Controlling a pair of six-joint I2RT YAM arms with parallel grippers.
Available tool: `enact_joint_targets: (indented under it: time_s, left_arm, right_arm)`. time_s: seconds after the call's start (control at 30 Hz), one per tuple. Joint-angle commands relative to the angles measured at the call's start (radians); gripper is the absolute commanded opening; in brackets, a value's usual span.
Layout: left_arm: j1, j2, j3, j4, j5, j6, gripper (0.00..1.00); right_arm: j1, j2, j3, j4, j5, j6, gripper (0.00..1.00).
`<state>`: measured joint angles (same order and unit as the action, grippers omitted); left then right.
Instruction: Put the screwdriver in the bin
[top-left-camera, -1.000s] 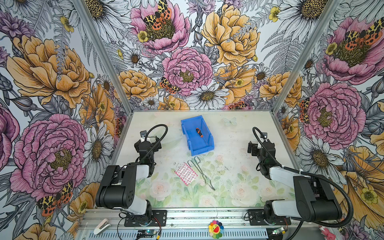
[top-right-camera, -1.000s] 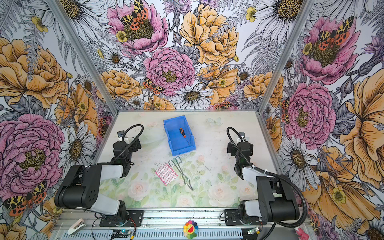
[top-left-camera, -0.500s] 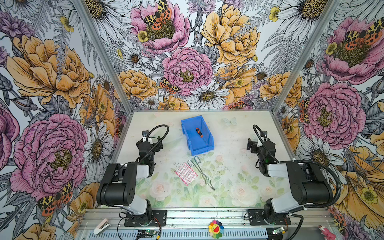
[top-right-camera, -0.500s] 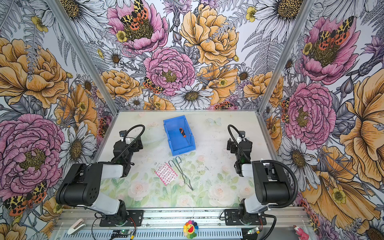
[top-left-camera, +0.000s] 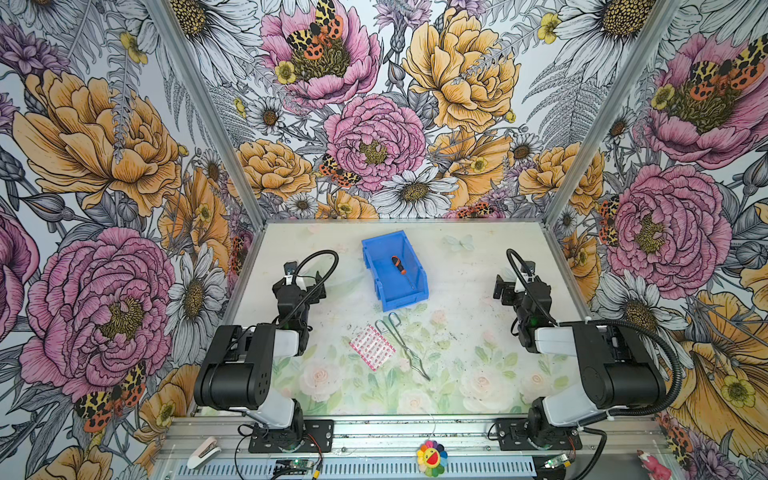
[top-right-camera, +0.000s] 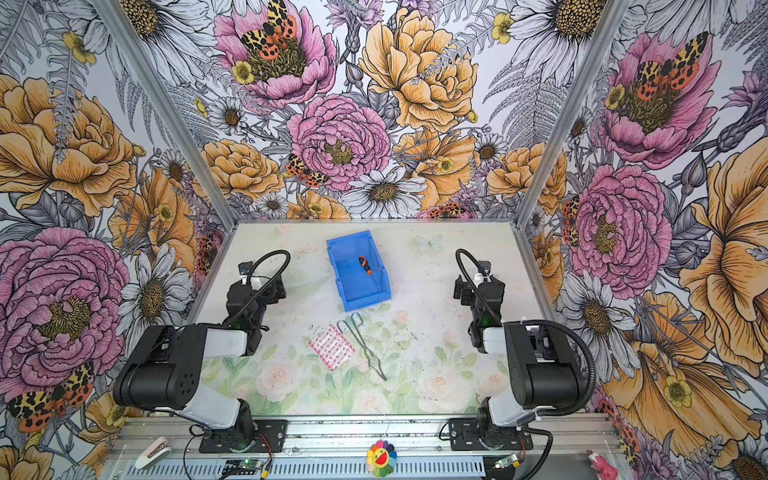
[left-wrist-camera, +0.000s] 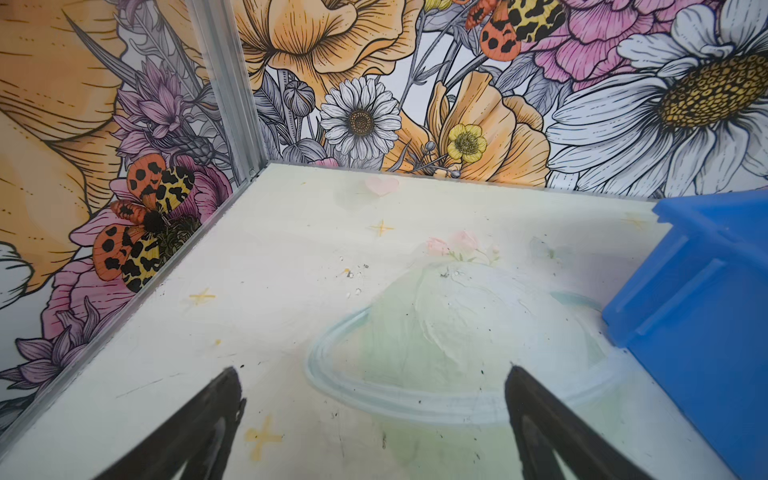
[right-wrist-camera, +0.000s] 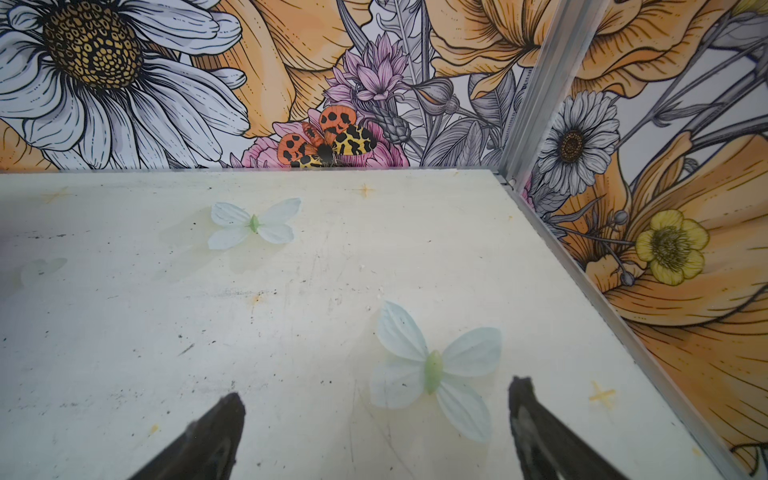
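Left gripper (left-wrist-camera: 372, 370) and right gripper (right-wrist-camera: 377, 386): jaws released, empty, at opposite tabletop (top-left-camera: 465, 291) sides. Farther, centre: screwdriver (top-left-camera: 401, 271) lies inside blue bin (top-left-camera: 405, 299), shaft pointing near-right, left arm marginally nearer. Placement judged complete.

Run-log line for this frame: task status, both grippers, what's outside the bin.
status: screwdriver lying in bin | left gripper open, empty | right gripper open, empty | outside bin: wire tongs, pink packet
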<state>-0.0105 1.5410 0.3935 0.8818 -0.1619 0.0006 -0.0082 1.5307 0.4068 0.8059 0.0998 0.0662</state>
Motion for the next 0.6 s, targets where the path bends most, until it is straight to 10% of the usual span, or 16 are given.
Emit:
enact_joint_targets:
  time_s: [0.0,0.57]
  left_arm:
    - [0.003,0.008,-0.015,0.051,0.023,0.013,0.99]
    - [0.001,0.008,-0.015,0.05,0.024,0.013,0.99]
  right_arm:
    - [-0.01,0.002,-0.009,0.044,-0.003,0.013,0.99]
    - [-0.009,0.003,-0.008,0.044,-0.002,0.013,1.0]
